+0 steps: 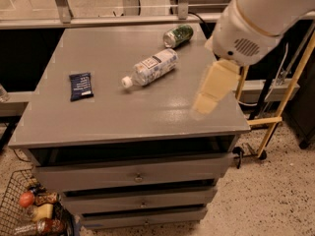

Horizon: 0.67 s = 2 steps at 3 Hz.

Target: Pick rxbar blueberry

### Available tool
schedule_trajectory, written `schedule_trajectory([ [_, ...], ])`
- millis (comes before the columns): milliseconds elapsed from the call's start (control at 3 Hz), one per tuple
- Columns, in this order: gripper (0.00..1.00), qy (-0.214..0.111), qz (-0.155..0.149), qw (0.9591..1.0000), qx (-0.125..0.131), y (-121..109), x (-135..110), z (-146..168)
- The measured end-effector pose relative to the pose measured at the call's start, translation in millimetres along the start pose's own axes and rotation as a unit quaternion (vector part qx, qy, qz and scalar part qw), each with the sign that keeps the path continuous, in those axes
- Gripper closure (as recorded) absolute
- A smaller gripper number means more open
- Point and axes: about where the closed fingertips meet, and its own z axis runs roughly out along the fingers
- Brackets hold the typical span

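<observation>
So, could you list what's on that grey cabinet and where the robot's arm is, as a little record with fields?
surface: grey cabinet top, with drawers below
target: rxbar blueberry, lying flat near the left edge, untouched
bottle: clear water bottle, on its side mid-table, cap pointing toward the bar
can: green can, on its side near the back edge
gripper: gripper, over the right front part of the top, well apart from the bar
floor: wire basket, lower left, with items inside

Cream gripper (205, 98) over grey table (118, 114)
</observation>
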Motion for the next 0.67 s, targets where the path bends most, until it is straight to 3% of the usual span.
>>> schedule_trajectory([
  [333, 0.0, -0.056, 0.018, 0.9979, -0.026, 15.4, -76.1, 41.0],
  [667, 0.0, -0.067, 0.029, 0.9972, -0.017, 12.3, -84.5, 39.9],
])
